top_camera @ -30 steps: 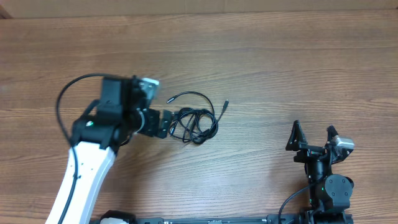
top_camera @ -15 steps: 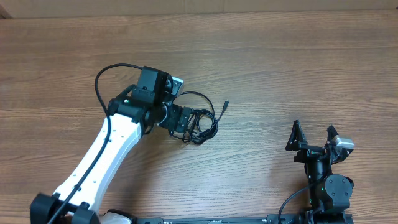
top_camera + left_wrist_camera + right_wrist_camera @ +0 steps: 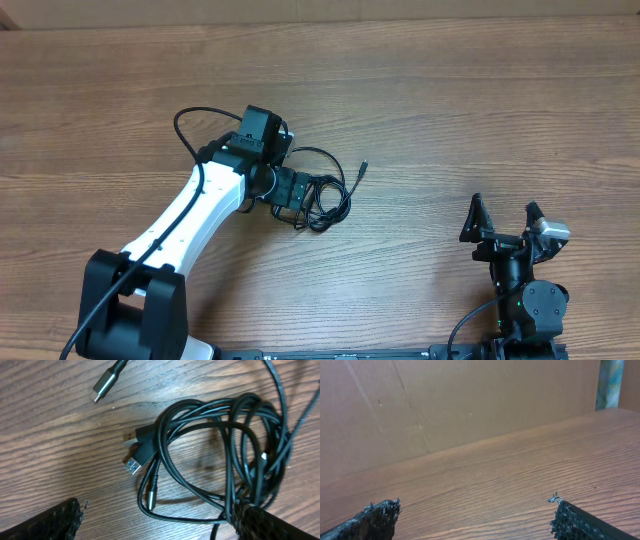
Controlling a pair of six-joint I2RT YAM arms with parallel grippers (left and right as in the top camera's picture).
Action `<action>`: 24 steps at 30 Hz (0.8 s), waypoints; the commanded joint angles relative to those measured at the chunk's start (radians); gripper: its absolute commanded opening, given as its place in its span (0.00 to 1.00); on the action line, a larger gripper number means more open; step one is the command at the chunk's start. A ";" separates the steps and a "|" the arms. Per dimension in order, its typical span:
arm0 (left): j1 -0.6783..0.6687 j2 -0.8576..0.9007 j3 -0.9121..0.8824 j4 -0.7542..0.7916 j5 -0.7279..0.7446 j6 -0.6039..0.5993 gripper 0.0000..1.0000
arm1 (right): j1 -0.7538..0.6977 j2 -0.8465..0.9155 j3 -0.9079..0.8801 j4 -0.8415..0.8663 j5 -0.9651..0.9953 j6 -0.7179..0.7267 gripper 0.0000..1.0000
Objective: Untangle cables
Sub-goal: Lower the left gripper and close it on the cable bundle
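The cables (image 3: 322, 200) lie in a tangled black bundle on the wooden table (image 3: 450, 110), with one loose plug end (image 3: 362, 168) trailing to the right. My left gripper (image 3: 298, 198) is open and sits low over the left side of the bundle. In the left wrist view the looped cables (image 3: 231, 455) fill the centre and right, with USB plugs (image 3: 136, 454) and a silver-tipped plug (image 3: 106, 381) showing. The right fingertip (image 3: 270, 522) is above strands; the left fingertip (image 3: 52, 521) is apart over bare wood. My right gripper (image 3: 503, 215) stands open near the table's front edge, holding nothing.
In the right wrist view the open right gripper (image 3: 475, 515) faces bare wood and a brown cardboard wall (image 3: 470, 400) behind the table. The left arm's own thick black cable (image 3: 195, 125) loops above its wrist.
The left arm has swung right and forward, bringing its open gripper from beside the bundle to over its left side. The right arm has not moved.
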 commanded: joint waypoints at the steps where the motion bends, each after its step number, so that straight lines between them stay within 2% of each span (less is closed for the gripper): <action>1: -0.004 0.027 0.024 0.012 -0.023 -0.052 1.00 | -0.003 -0.011 0.000 0.005 0.006 -0.005 1.00; 14: -0.004 0.100 0.023 0.045 -0.043 -0.069 0.99 | -0.003 -0.011 0.000 0.005 0.006 -0.005 1.00; 18: -0.004 0.133 0.023 0.046 -0.047 -0.085 0.90 | -0.003 -0.011 0.000 0.005 0.006 -0.005 1.00; 24: -0.004 0.185 0.023 0.048 -0.047 -0.085 0.88 | -0.003 -0.011 0.000 0.005 0.006 -0.005 1.00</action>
